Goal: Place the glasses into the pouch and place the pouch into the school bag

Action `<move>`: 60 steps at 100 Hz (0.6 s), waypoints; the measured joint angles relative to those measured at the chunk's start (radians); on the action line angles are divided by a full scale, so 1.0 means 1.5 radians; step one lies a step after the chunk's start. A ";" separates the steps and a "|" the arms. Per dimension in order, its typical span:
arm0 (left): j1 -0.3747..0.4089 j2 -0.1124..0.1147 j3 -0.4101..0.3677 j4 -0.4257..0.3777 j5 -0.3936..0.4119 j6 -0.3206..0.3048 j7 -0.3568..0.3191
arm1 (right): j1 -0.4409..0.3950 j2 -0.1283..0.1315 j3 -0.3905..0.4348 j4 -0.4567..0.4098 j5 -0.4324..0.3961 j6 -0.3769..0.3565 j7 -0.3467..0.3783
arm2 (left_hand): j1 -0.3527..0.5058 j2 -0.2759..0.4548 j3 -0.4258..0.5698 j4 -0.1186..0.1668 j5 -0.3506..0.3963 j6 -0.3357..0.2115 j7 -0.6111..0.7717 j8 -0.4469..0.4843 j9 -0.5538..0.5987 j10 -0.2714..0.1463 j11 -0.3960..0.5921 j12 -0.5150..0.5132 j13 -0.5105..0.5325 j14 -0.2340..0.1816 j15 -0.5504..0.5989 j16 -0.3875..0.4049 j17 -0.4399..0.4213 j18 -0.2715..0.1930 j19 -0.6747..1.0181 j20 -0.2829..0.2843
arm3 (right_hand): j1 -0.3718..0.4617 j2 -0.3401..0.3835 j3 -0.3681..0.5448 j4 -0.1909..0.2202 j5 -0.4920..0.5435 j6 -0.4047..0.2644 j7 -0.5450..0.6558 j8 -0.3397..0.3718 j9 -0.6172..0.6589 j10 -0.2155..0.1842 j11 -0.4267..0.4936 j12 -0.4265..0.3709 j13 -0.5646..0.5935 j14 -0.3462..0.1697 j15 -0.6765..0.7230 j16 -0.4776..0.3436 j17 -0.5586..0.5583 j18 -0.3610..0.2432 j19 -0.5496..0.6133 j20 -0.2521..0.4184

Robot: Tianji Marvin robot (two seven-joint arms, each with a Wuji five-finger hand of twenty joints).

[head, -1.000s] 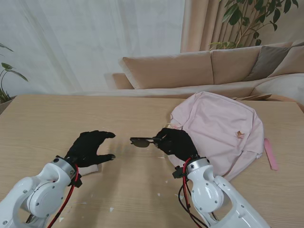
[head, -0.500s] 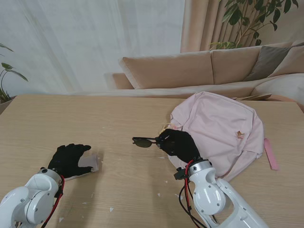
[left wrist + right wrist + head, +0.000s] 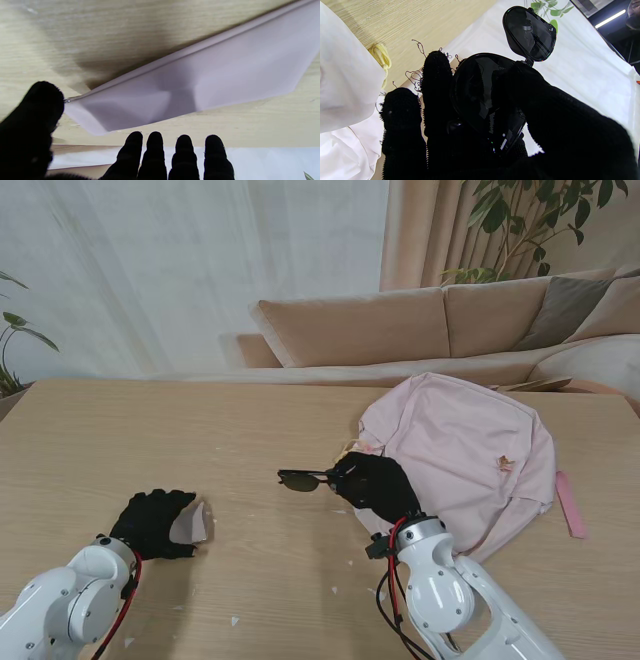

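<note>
- Stand view: the dark-lensed black-framed sunglasses are held off the light wooden table by the black-gloved right hand, fingers closed on one end, the free lens pointing toward the robot's left. The pale lilac flat fabric pouch lies at the left, well apart from the glasses, with the black-gloved left hand wide open just short of it. The soft pink fabric school bag lies flat just behind the right hand.
- Left wrist view: the pouch is seen lying on the table beyond the fingertips, the thumb close by one corner. The pouch is not pinched yet; the fingers are spread open with nothing visibly clamped.
- Right wrist view: one lens of the sunglasses is free, the other pinned between thumb and fingers; the grip looks firm.
- Advice for the step: the pouch mouth should be pinched and lifted open first, then the glasses fed in free lens first, the right hand's grip being kept until the frame is well inside.
</note>
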 measured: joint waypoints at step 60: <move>-0.019 -0.007 0.034 0.046 -0.063 0.042 0.053 | 0.002 0.000 -0.004 0.001 0.002 0.001 0.001 | 0.093 -0.006 -0.028 0.000 -0.029 -0.015 0.399 0.393 0.000 -0.011 0.049 0.075 0.001 -0.008 0.033 0.032 0.018 0.000 0.003 0.016 | 0.000 0.000 0.000 0.000 0.002 0.000 0.000 0.000 0.000 0.001 0.000 0.003 0.000 0.000 0.000 0.000 0.000 0.000 0.000 0.000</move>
